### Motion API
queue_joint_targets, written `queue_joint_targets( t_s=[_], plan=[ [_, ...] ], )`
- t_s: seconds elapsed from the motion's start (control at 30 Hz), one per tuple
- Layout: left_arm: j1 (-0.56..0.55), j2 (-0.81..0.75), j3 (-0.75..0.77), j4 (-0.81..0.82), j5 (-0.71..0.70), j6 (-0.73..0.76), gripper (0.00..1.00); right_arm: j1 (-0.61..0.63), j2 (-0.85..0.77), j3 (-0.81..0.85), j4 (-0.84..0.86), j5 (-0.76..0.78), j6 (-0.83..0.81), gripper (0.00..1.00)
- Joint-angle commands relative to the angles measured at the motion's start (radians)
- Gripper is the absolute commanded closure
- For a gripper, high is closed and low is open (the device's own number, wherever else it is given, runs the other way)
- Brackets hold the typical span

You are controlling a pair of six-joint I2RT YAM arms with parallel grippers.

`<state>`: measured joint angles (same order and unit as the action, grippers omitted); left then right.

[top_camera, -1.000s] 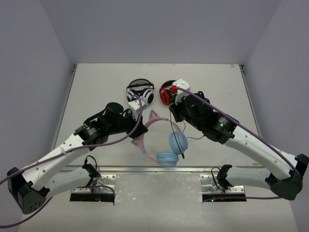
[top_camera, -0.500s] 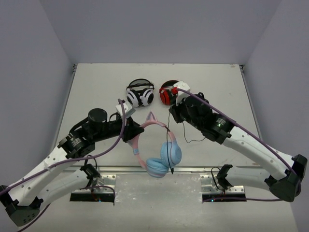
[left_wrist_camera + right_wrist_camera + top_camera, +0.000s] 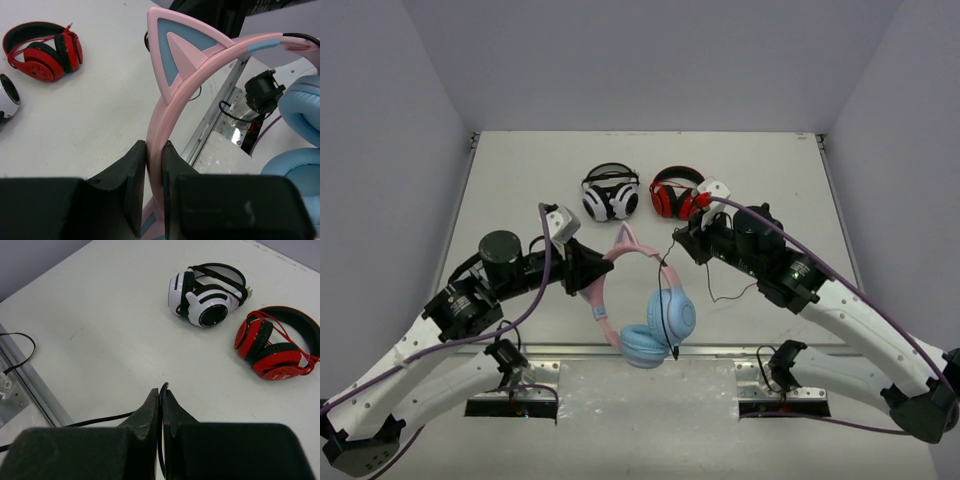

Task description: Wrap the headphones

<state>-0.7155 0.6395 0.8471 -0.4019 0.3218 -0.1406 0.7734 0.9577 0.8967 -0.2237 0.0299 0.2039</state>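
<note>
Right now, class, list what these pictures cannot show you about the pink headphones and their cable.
- Left wrist view: the headphones run off the right edge at the ear cups, and the left gripper hides the clamped stretch.
- Right wrist view: the cable vanishes behind the right gripper.
- Top view: where the cable ends is too small to tell.

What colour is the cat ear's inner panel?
Light blue; the cat ear shows best in left wrist view.

My left arm (image 3: 470, 300) bends in from the left, black left gripper (image 3: 154, 150) clamped tight on the pink cat-eared headphones (image 3: 175, 60). My right arm (image 3: 790, 275) angles inward opposite, black right gripper (image 3: 161, 392) pinching their thin black cable (image 3: 107, 417).
</note>
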Motion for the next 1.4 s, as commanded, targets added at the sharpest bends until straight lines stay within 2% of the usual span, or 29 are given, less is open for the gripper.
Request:
queue_joint_targets(
  t_s=[0.0, 0.13, 0.23, 0.37, 0.53, 0.83, 0.9, 1.0, 1.07, 1.23, 1.37],
  plan=[
    [-0.015, -0.024, 0.108, 0.12, -0.024, -0.112, 1.0, -0.016, -0.022, -0.03, 0.076, -0.054, -0.024, 0.99],
    [-0.015, -0.026, 0.191, 0.091, -0.104, -0.201, 1.0, -0.037, -0.048, -0.068, 0.112, -0.068, -0.003, 0.99],
    [-0.015, -0.017, 0.271, 0.038, -0.239, -0.275, 1.0, -0.045, -0.076, -0.102, 0.156, -0.114, 0.009, 0.99],
    [-0.015, -0.009, 0.332, 0.031, -0.283, -0.356, 1.0, -0.045, -0.131, -0.162, 0.239, -0.177, 0.026, 0.99],
    [-0.015, 0.002, 0.336, 0.069, -0.282, -0.464, 1.0, -0.045, -0.209, -0.235, 0.381, -0.327, 0.074, 0.99],
    [-0.015, -0.017, 0.248, 0.262, -0.253, -0.588, 1.0, -0.045, -0.186, -0.216, 0.438, -0.531, 0.101, 0.99],
    [-0.015, -0.02, 0.245, 0.279, -0.262, -0.593, 1.0, -0.045, -0.194, -0.223, 0.463, -0.539, 0.107, 0.98],
    [-0.015, -0.032, 0.245, 0.29, -0.271, -0.588, 1.0, -0.045, -0.206, -0.242, 0.481, -0.541, 0.118, 0.91],
    [-0.015, -0.046, 0.247, 0.282, -0.282, -0.576, 1.0, -0.045, -0.212, -0.248, 0.483, -0.524, 0.126, 0.89],
    [-0.015, -0.101, 0.236, 0.247, -0.348, -0.541, 1.0, -0.045, -0.249, -0.272, 0.488, -0.317, 0.193, 0.99],
    [-0.015, -0.127, 0.224, 0.242, -0.383, -0.544, 1.0, -0.045, -0.248, -0.278, 0.52, -0.353, 0.195, 0.99]
  ],
)
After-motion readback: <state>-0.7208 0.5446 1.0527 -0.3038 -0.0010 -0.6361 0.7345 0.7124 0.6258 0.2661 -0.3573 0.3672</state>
